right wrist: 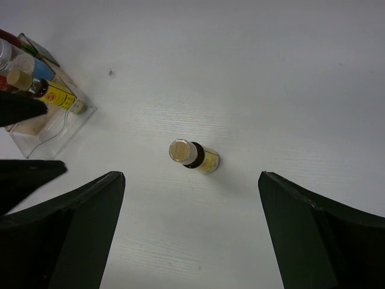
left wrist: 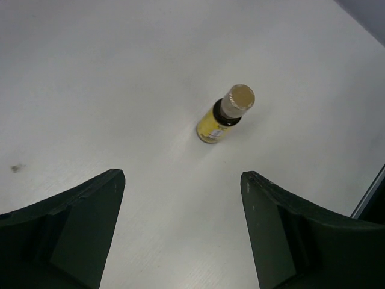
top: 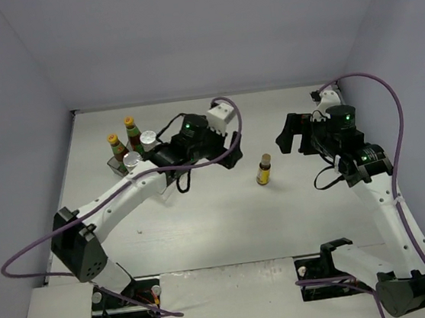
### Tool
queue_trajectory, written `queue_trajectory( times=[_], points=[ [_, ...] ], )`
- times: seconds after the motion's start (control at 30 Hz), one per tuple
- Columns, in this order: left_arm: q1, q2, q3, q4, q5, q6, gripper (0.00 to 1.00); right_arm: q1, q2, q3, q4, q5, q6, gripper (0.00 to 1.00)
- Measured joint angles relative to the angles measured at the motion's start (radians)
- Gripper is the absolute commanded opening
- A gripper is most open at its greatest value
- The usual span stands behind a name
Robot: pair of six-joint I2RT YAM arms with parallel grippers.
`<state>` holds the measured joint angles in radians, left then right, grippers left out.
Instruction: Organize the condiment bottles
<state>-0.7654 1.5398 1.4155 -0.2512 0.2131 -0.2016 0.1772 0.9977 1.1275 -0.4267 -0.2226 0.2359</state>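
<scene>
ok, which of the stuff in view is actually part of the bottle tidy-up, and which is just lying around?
Job:
- yellow-labelled bottle standing alone
- two dark sauce bottles, two silver-lidded jars and a second yellow-labelled bottle, all at the clear rack

Not the job:
- the rack itself (only the holder)
- purple cables
- dark speck

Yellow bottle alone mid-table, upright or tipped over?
Upright: the yellow bottle stands on its base, cap on top, in all three views.
</scene>
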Motion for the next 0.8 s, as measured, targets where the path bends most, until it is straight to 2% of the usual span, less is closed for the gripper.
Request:
queue_trajectory(
  times=[0.3,0.8],
  points=[
    [-0.125,0.259,0.08,0.051,0.008,0.016,0.78,-0.029,-0.055,0.021,-0.088,0.14,0.038,0.98],
    [-0.139,0.399,0.152,0.199,-0.003,0.023,0.76,-0.035,-0.097,0.027,-0.152,0.182,0.071,0.98]
  ],
)
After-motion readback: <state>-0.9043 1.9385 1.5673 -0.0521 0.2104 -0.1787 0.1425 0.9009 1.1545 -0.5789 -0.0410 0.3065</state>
